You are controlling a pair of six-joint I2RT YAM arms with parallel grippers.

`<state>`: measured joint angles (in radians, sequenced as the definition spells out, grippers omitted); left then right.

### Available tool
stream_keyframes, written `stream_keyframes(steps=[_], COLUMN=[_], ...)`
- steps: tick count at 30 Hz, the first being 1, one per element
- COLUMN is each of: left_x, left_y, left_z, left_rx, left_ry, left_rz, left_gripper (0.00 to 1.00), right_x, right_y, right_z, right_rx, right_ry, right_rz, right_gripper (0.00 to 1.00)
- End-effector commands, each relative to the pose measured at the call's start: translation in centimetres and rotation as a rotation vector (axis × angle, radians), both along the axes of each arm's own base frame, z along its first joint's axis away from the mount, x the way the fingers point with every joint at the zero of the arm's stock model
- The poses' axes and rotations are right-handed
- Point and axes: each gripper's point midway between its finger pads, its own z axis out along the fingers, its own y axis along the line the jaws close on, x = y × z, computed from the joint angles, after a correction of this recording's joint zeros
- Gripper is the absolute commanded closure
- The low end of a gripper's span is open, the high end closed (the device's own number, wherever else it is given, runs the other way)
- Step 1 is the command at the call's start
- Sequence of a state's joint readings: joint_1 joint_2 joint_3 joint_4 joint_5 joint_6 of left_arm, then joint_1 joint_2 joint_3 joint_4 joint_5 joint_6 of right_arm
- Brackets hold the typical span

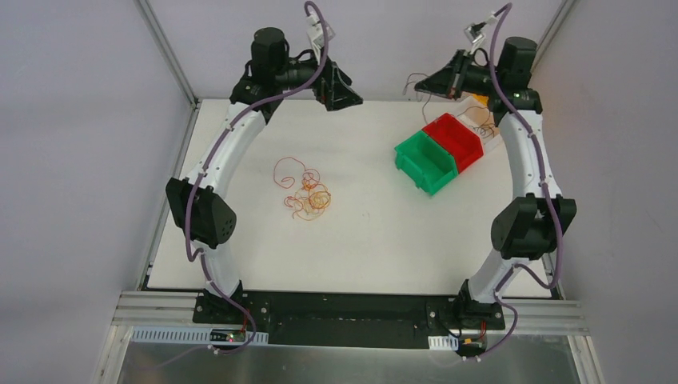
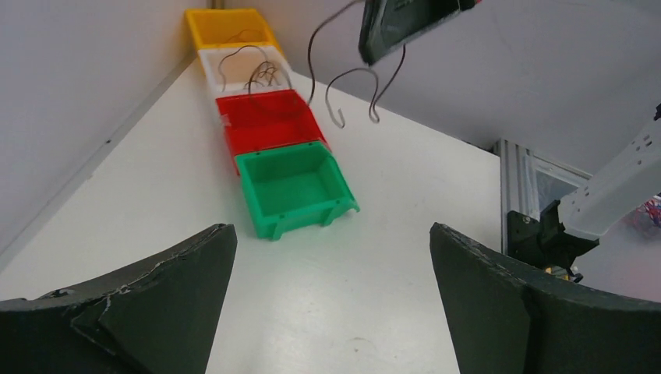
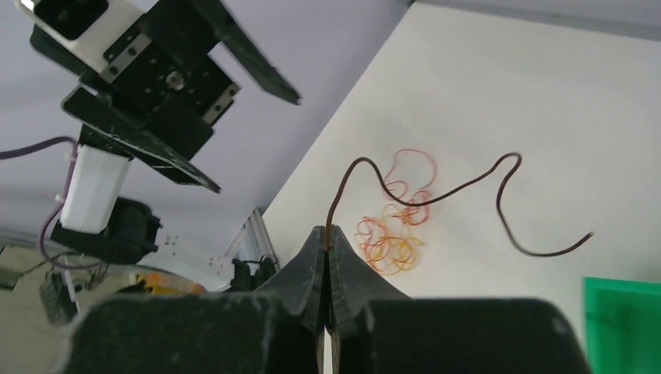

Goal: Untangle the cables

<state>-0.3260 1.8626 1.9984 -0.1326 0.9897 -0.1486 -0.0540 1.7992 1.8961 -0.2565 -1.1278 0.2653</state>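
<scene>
The right gripper (image 3: pixel 327 235) is raised at the far right of the white table (image 1: pixel 376 248), its jaws clenched on one end of a thin dark brown curly wire (image 3: pixel 468 181) that hangs free in the air. The left gripper (image 2: pixel 331 238) is raised near the middle of the table's back edge, jaws spread wide and holding nothing. The red, orange and yellow wire tangle (image 1: pixel 307 194) lies on the table left of centre, well apart from the green plastic bin (image 1: pixel 426 162) and the red plastic bin (image 1: pixel 457 136) at the far right.

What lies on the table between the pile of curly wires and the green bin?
Nothing: in the top external view the table between the wire pile and the green bin is bare.
</scene>
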Motion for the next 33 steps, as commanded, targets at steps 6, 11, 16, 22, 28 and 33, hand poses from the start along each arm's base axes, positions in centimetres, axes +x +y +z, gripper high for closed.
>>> stream_keyframes(steps=[6, 11, 16, 22, 28, 33], left_x=[-4.4, -6.9, -8.4, -7.7, -6.6, -5.4], left_y=[-5.0, -5.2, -5.2, -5.3, -4.7, -3.2], left_z=[2.1, 1.8, 0.9, 1.8, 1.0, -0.3], left_rx=[-0.114, -0.166, -0.168, -0.221, -0.204, -0.195], left_ry=[-0.129, -0.141, -0.144, -0.118, -0.112, 0.019], left_rz=[-0.151, -0.193, -0.188, -0.112, -0.027, 0.008], left_gripper=[0.01, 0.01, 0.10, 0.29, 0.84, 1.00], right_x=[-7.7, -7.6, -6.5, -6.3, -5.8, -6.7], right_y=[10.5, 13.4, 15.4, 17.0, 16.9, 15.9], right_z=[5.3, 6.9, 7.9, 7.7, 8.7, 10.0], right_rx=[0.040, 0.096, 0.141, 0.155, 0.168, 0.166], right_ry=[-0.201, -0.231, -0.250, -0.242, -0.245, -0.265], right_rz=[0.240, 0.240, 0.170, 0.129, 0.074, 0.077], right_gripper=[1.00, 1.00, 1.00, 1.00, 1.00, 0.74])
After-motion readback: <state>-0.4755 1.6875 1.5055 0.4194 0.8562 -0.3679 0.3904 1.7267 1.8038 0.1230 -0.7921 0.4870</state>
